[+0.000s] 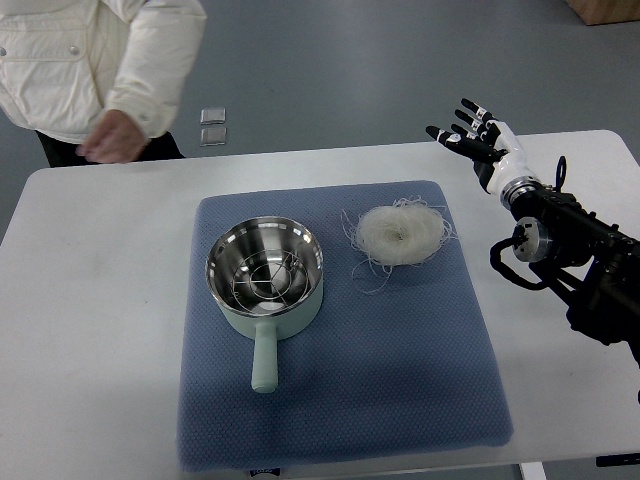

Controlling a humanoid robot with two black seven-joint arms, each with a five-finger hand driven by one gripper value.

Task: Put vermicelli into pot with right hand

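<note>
White nest of dried vermicelli [400, 232] beside mint-green, steel-lined pot [265, 275], both on blue mat [400, 380]. Right hand [478, 137]: fingers spread, empty, above white table [90, 320].

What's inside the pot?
The pot holds a wire rack with something pale showing beneath it; no vermicelli inside. The rack partly hides the bottom.

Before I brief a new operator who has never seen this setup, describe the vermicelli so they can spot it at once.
Look at the blue mat in the middle of the white table. On its far right part, beside the pale green pot, lies the vermicelli. It is a loose, whitish round nest of thin strands, the only soft, tangled thing there.
</note>
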